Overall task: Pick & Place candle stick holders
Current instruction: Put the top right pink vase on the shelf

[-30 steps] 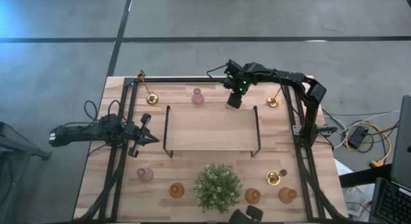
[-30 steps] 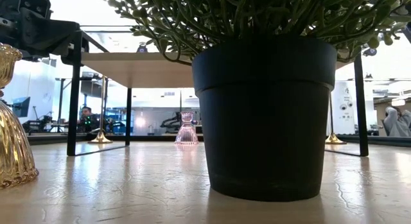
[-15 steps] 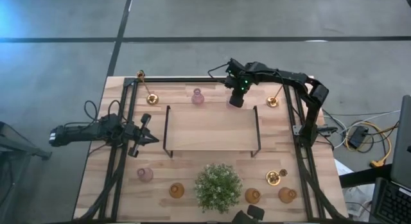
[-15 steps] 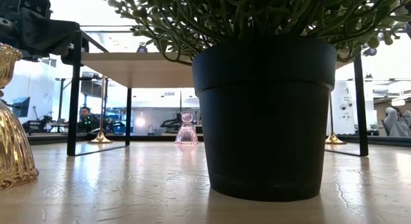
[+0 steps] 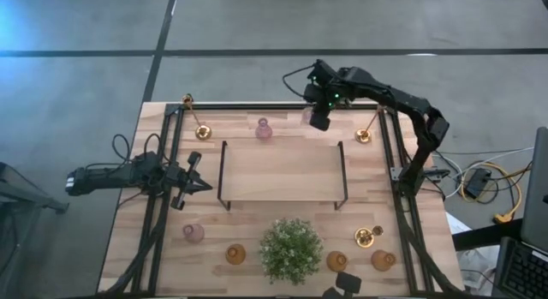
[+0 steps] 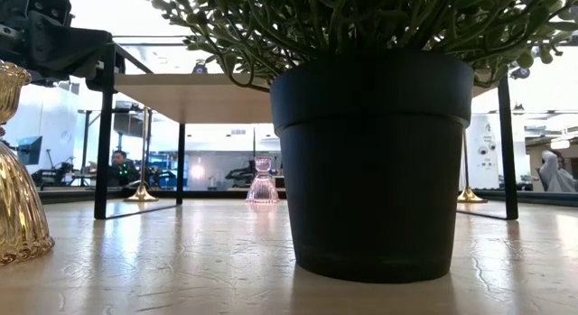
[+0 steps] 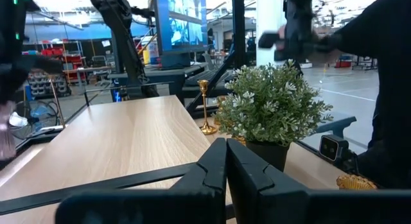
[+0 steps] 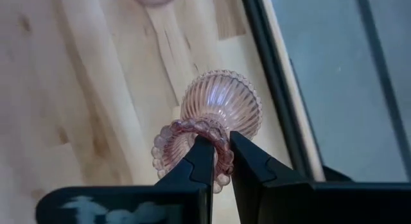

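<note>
Overhead, right tool (image 8: pixel 216 153) clamped on pink glass holder (image 8: pixel 212 124) rim, left tool (image 7: pixel 226 161) pinched together.

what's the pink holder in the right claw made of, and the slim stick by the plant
The pink holder looks like glass: translucent, ribbed body, beaded rim, with the table's wood grain showing faintly through it. The right claw pinches that rim. The slim stick near the plant looks like polished brass or gilt metal: golden, shiny, on a round foot. Which metal is unclear.
</note>
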Robot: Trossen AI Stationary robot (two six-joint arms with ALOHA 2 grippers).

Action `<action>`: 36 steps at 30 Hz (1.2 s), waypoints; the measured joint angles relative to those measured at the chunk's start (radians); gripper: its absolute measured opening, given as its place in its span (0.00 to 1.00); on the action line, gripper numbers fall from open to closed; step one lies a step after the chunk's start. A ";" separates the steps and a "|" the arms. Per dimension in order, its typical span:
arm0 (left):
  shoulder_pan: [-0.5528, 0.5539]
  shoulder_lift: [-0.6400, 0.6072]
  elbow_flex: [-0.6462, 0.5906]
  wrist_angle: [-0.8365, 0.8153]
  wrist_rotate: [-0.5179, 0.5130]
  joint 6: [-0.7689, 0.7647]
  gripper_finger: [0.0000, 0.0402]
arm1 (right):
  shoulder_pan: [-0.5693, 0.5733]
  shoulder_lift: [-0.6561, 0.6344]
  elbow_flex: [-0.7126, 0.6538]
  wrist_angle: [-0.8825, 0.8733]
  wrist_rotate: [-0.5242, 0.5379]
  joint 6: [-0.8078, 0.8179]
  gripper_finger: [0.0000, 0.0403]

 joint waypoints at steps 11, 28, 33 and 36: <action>0.000 0.000 0.000 0.000 0.000 0.000 0.03 | 0.098 -0.038 0.402 -0.384 0.012 -0.024 0.05; 0.000 0.000 0.000 0.000 0.000 0.000 0.03 | 0.365 0.002 0.443 -0.504 -0.121 0.140 0.05; 0.000 0.000 0.000 0.000 0.000 0.000 0.03 | 0.387 0.034 0.443 -0.502 -0.125 0.180 0.05; 0.000 0.000 0.000 0.000 0.000 0.000 0.03 | 0.393 0.058 0.443 -0.503 -0.129 0.164 0.05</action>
